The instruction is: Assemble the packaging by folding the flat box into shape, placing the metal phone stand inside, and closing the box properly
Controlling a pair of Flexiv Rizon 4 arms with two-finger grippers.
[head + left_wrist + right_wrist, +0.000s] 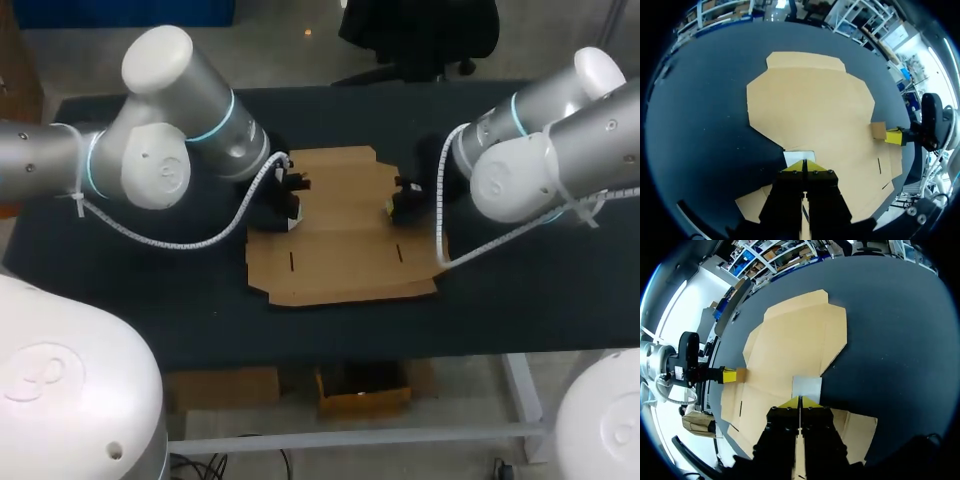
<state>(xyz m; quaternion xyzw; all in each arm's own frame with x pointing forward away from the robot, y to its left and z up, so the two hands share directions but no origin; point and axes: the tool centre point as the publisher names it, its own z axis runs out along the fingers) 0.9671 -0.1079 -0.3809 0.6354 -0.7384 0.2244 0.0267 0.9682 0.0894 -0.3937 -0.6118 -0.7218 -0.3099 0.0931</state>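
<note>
My left gripper [805, 164] is pinching its two yellow tips together on a small side flap [800, 155] of the flat box [340, 240]. That flap is standing up pale just ahead of the fingers. My right gripper [800, 400] is doing the same on the opposite flap [806, 386], tips clenched with only a thin line showing between them. So I am counting two grippers, two lifted flaps and one box.

The box is lying unfolded as a single brown sheet near the middle of the dark table [150, 300], between my two arms. It is not forming any compartment; only the two pinched flaps are rising off the surface. Two short slits [291, 262] are showing in the panel nearer the robot, one toward each side.

Each wrist view is giving me the other arm's gripper across the sheet, with a tab of cardboard standing at its yellow tip (the head view is hiding that detail under the black gripper bodies). The head view, in turn, is showing both arms coming in from their own sides. It is also showing most of the sheet's stepped outline, which each wrist view is partly covering with its own gripper.
</note>
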